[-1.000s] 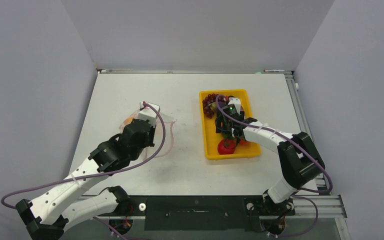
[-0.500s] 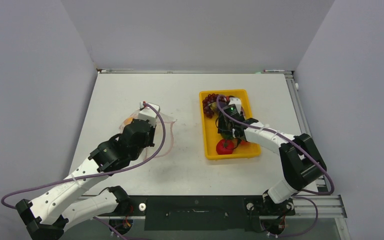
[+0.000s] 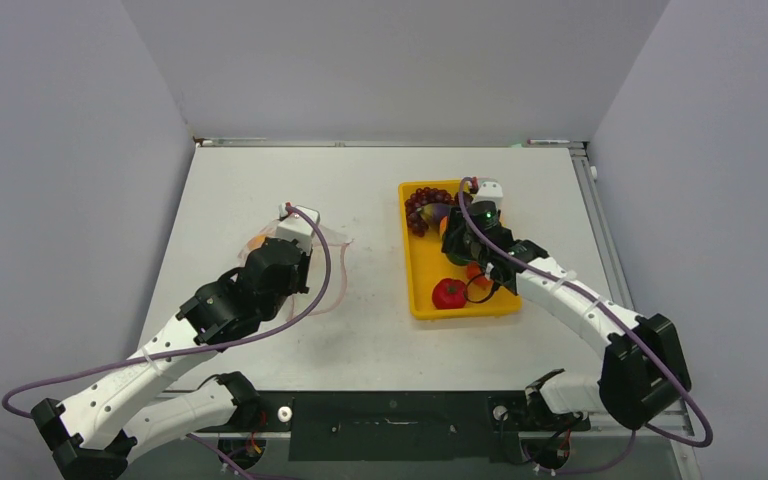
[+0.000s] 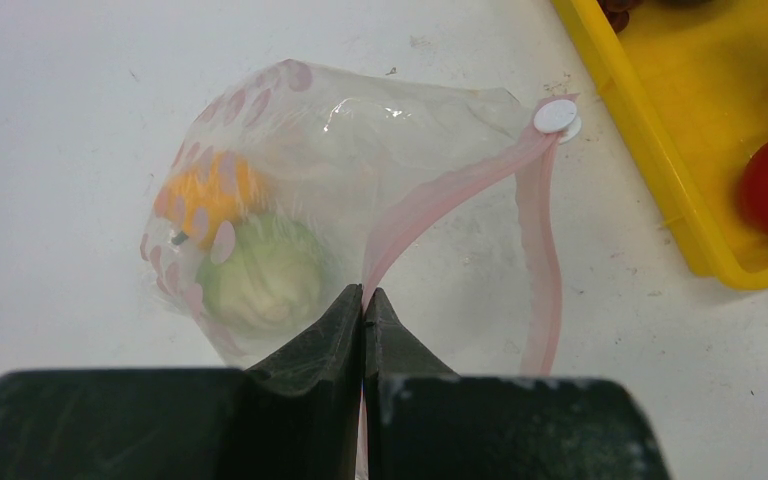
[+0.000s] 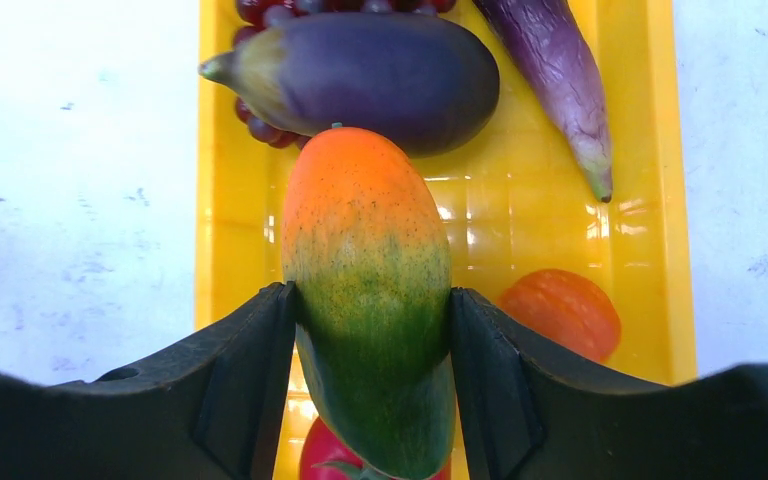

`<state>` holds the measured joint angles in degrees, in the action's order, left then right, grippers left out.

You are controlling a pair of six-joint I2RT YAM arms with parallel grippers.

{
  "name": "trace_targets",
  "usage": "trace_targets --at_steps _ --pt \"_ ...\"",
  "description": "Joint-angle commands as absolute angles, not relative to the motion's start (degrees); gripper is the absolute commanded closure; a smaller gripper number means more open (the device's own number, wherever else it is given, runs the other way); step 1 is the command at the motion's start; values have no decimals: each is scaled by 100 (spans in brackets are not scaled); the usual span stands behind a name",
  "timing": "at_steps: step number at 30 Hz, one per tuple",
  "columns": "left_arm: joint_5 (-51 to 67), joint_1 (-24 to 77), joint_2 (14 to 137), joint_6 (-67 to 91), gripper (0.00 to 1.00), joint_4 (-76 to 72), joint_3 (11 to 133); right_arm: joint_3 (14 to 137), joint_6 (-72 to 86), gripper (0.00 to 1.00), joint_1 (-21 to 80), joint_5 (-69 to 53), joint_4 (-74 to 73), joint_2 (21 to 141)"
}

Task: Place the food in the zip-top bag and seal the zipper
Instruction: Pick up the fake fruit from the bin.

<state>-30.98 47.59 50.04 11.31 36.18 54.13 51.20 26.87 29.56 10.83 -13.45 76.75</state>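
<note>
Though smudged, white table (image 3: 260,190), lilac-grey walls (image 3: 390,60).

Bright, even light; soft shadows, sharp focus.

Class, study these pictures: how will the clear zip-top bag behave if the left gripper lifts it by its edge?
Probably floppy: the zip-top bag lies crumpled and its zipper curves loosely. Lifted by the left gripper, it would likely sag under the green fruit and orange piece inside.
</note>
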Motion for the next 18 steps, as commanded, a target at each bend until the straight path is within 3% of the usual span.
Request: trace_targets --at_steps 1,11,18 --pt "-3072 4790 4898 1090 100 3364 5482 5138 2802 76 3011 790 -1256 7124" --pt "-3062 4790 4879 1090 100 3359 5493 5579 2712 75 4020 650 -1460 6590" --pt "-3057 4795 4895 1090 100 3365 5493 5494 2800 74 4464 -90 -1062 6344"
